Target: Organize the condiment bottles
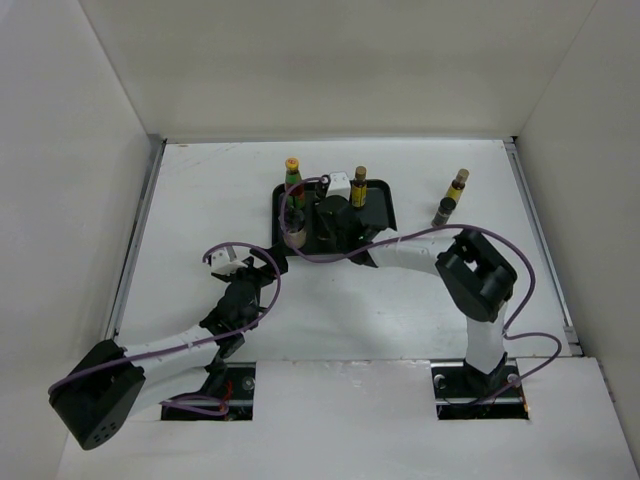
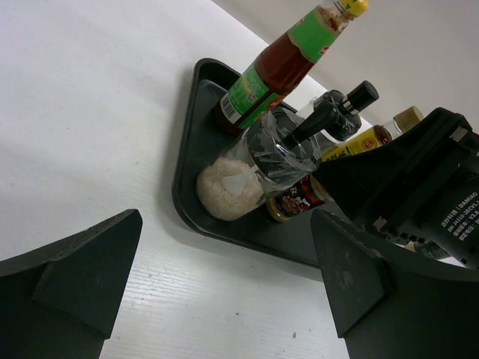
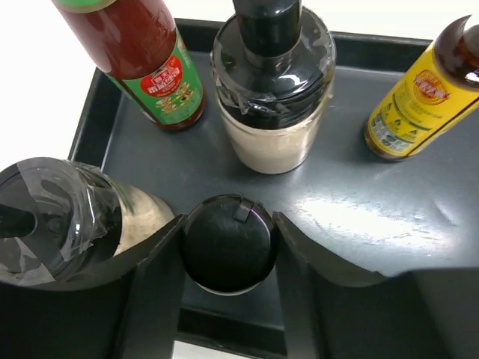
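Right wrist view: right jaws clasp short bottle [image 3: 228, 247], round black cap, upright in tray [image 3: 352, 217] beside clear jar [image 3: 67, 209]. We'd release gently, rise straight, nudge no neighbours. Left jaws spread wide, empty, near tray corner. Slim yellow bottle [image 1: 458, 185], small dark bottle [image 1: 443, 212] stand outside tray, on tabletop [image 1: 400, 300].
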Tool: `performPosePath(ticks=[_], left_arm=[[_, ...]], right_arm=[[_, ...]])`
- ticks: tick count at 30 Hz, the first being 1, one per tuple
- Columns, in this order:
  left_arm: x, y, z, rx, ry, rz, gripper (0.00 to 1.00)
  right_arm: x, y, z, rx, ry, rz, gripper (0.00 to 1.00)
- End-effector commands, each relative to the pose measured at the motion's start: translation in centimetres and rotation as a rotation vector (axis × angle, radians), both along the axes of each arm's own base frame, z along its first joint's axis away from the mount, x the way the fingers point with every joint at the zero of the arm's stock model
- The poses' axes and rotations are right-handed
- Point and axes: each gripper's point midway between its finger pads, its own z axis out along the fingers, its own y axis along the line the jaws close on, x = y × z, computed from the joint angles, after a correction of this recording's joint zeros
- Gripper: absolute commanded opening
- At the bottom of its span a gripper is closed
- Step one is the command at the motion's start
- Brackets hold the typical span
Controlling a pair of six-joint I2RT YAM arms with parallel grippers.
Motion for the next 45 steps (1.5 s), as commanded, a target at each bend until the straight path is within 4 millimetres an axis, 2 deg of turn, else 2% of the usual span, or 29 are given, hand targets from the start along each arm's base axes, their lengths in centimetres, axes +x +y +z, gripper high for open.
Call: performPosePath(ticks=[1,4,8,12,15,18,23,24,26,33,37,42,45], left_arm=[[0.4,-0.1,1.4,-0.050,-0.042,0.006,1.00],[0.4,-0.2,1.6,-0.053,-0.045,0.001,1.00],[0.4,-0.2,1.5,-0.052,-0.044,0.001,1.00],[0.4,-0.1,1.7,-0.057,-0.050,0.004,1.00],[0.3,-0.2,1.9,-0.062,-0.055,-0.002,1.00],[0.3,-0.1,2.0,-0.064,-0.058,0.003,1.00],[0.2,-0.3,1.9,-0.062,-0.055,-0.005,1.00],[0.3,-0.3,1.8,-0.058,-0.051,-0.005,1.00],[0.4,-0.4,1.5,-0.050,-0.041,-0.003,1.00],[0.4,-0.3,1.5,-0.050,-0.041,0.000,1.00],[0.5,-0.5,1.2,-0.043,-0.031,-0.005,1.00],[0.5,-0.6,1.2,-0.045,-0.033,-0.009,1.00],[0.6,-0.5,0.9,-0.039,-0.025,-0.005,1.00]], right_arm=[[-0.3,1.1,1.2,0.053,-0.011,0.015,0.62],[-0.7,1.0,2.2,0.080,-0.016,0.015,0.74],[-1.4,0.2,5.3,0.126,-0.046,0.012,0.83],[-1.9,-3.0,7.9,0.145,-0.072,-0.033,0.85],[-1.7,-7.4,10.0,0.170,-0.109,-0.113,0.86],[-1.1,-14.2,10.6,0.160,-0.142,-0.263,0.87],[-0.3,-27.9,8.9,0.040,-0.156,-0.620,0.93],[-0.3,-29.8,8.4,0.022,-0.148,-0.669,0.93],[0.4,-32.1,7.2,0.003,-0.117,-0.710,0.94],[2.7,-34.0,4.7,-0.006,-0.037,-0.695,0.92],[3.8,-33.3,3.5,0.022,-0.020,-0.655,0.88],[5.1,-33.3,2.7,0.028,-0.028,-0.653,0.67],[5.6,-33.2,3.4,0.029,-0.075,-0.646,0.48]])
